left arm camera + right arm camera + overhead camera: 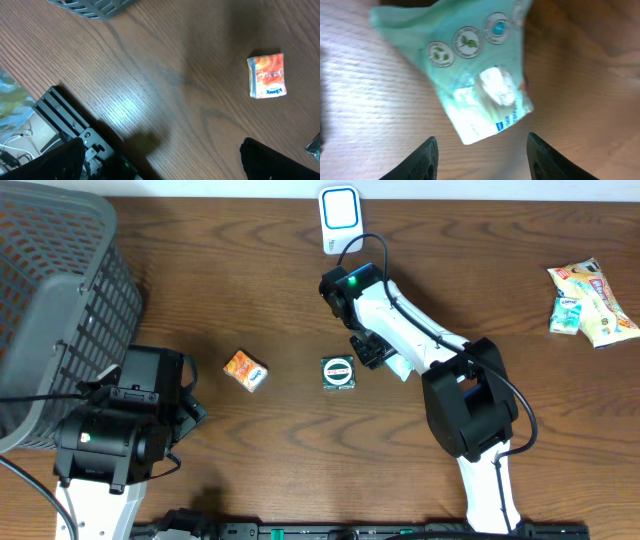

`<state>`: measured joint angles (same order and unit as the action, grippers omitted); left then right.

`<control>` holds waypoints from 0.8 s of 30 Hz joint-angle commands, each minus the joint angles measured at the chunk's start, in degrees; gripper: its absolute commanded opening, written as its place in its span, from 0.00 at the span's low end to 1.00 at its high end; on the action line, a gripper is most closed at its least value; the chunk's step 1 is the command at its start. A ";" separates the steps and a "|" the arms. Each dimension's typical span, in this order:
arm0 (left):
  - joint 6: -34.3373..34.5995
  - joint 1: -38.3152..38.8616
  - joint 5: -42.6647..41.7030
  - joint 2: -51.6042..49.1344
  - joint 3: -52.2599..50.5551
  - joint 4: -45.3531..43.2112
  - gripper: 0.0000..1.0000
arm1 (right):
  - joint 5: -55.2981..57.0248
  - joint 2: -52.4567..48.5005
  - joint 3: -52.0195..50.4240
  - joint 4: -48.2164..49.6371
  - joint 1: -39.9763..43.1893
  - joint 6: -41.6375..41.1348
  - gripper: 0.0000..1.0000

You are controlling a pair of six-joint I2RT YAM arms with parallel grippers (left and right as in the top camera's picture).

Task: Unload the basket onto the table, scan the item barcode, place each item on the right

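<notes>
Dark brown wood grain of the table [250, 470] runs across the whole overhead view. A grey mesh basket [60, 300] fills the upper left corner, and a white scanner [339, 218] with a blue face stands at the top centre. The right arm [470, 405] reaches up from the lower right, and the right gripper [371, 350] hangs just below the middle of the frame. The mint-green packet [399, 368] lies on the wood there, mostly hidden under the gripper and well below the scanner. Just left of it sits a small dark packet [339, 373] with a round label, and further left an orange box [246, 370]. Snack bags [590, 302] lie at the far right edge. The left arm [115, 435] sits at the lower left, beside the basket.

From the left wrist view, the left gripper [160, 152] stands wide, its two black fingers [55, 162] far apart at the bottom corners with only bare wood between them. The orange box lies at the right, well clear of the fingers, and a corner of the basket shows at the top.

Up close in the right wrist view, the mint-green packet lies flat on the table, filling the upper middle (three round emblems in a row near its top edge). The right gripper's dark fingers [427, 157] stand apart at the bottom, either side of the packet's lower corner, clamping nothing.
</notes>
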<state>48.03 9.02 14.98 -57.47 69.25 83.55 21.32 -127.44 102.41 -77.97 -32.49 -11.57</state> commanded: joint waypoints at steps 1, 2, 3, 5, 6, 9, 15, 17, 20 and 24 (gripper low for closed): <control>0.55 -0.22 0.92 0.26 1.09 0.20 0.98 | -5.46 1.86 -0.20 -0.04 -0.24 -0.44 0.48; 0.55 -0.22 0.92 0.26 1.09 0.17 0.98 | -7.34 1.97 -0.20 -0.02 -0.24 -0.09 0.48; 0.55 -0.22 0.92 0.26 1.09 0.17 0.98 | -9.25 2.05 -0.20 -0.02 -0.31 0.09 0.47; 0.55 -0.22 0.92 0.26 1.09 0.17 0.98 | -13.29 2.10 -0.20 -0.02 -0.57 0.07 0.43; 0.55 -0.22 0.92 0.26 1.09 0.17 0.98 | -15.32 2.10 -0.20 -0.02 -0.74 0.07 0.41; 0.55 -0.22 0.92 0.26 1.09 0.17 0.98 | -19.56 2.08 -0.20 -0.02 -1.20 0.04 0.36; 0.55 -0.22 0.92 0.26 1.09 0.17 0.98 | -21.00 1.64 -0.22 1.33 -2.56 0.00 0.39; 0.55 -0.22 0.94 0.26 1.09 0.17 0.98 | -23.71 1.64 -0.31 2.91 -3.17 0.02 0.39; 0.55 -0.22 0.92 0.26 1.09 0.17 0.98 | -26.10 1.64 -0.42 5.44 -4.42 0.02 0.39; 0.55 -0.22 0.92 0.26 1.09 0.17 0.98 | -27.28 1.64 -0.63 9.64 -5.97 0.00 0.41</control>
<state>48.03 9.02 14.98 -57.47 69.25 83.57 -3.05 -127.42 102.26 -69.58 -37.15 -11.53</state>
